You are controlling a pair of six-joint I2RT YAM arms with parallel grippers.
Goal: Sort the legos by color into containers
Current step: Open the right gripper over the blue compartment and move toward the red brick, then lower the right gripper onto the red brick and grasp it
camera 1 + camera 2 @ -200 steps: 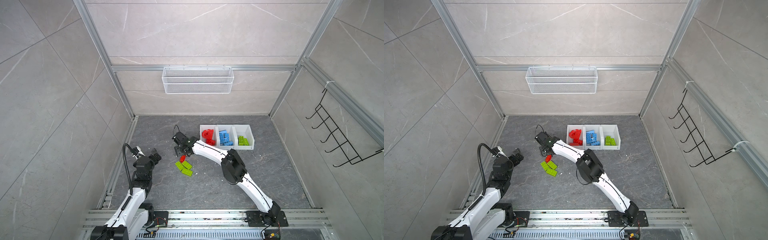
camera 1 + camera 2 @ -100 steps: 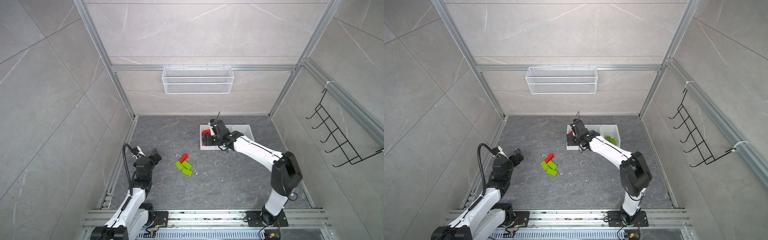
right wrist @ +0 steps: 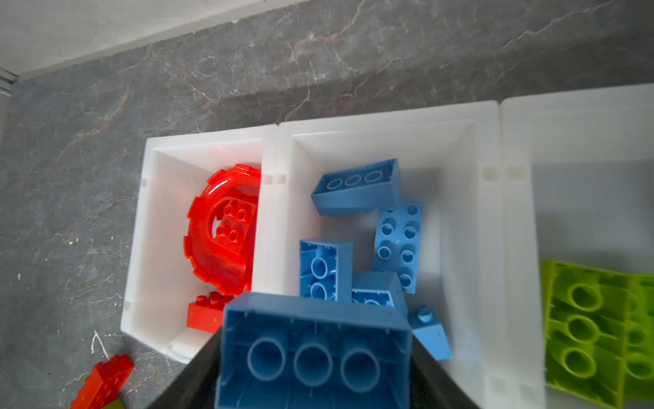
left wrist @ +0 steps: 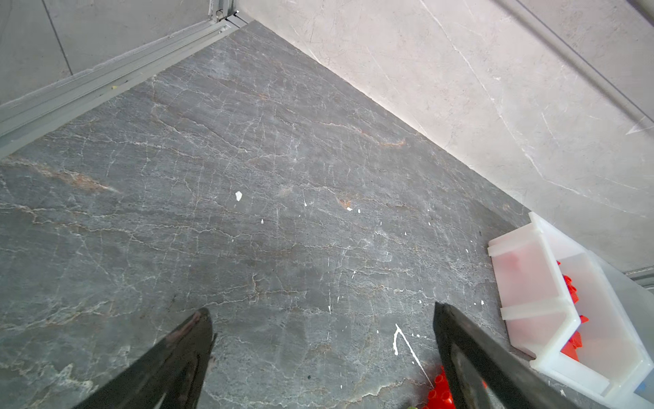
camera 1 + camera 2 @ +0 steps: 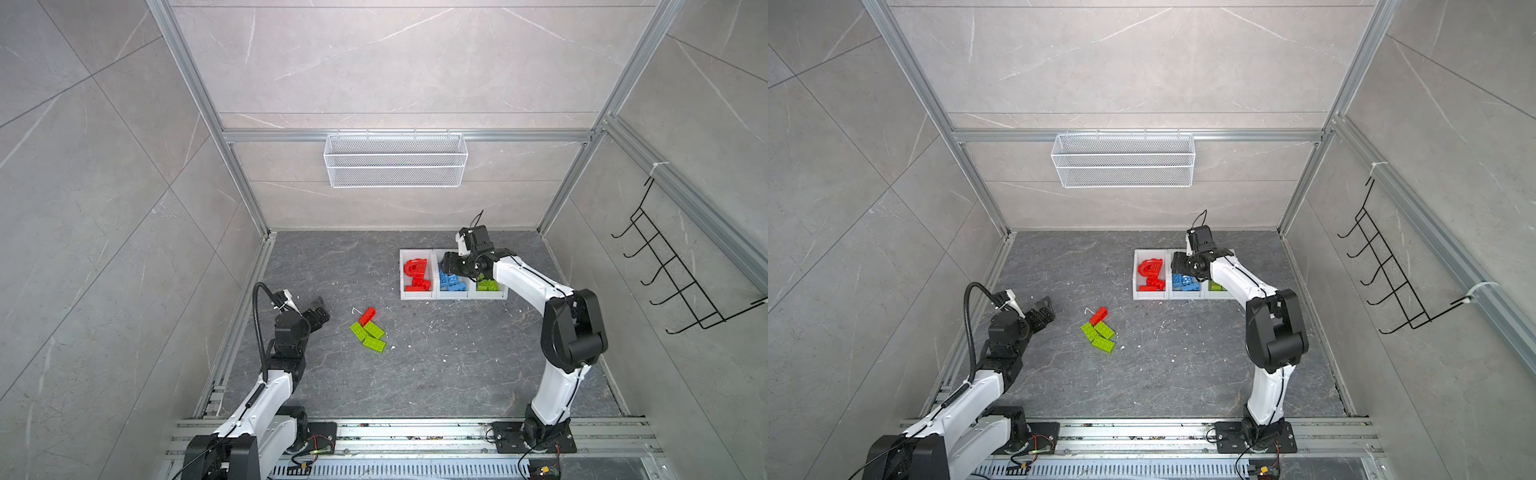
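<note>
Left pincer point(image 5: 321, 308): wide open, empty, low over table point(image 5: 415, 365), left side.
Loose legos point(image 5: 373, 330): one red, three green, mid-table.
Right pincer point(image 5: 449, 266): gripping blue brick point(image 3: 313, 354) above middle bin point(image 3: 460, 212).
Containers point(image 5: 417, 296): far side; red, blue, green inside.

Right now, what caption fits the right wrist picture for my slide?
Right gripper holds a blue brick over the middle bin, which has blue bricks inside.
</note>
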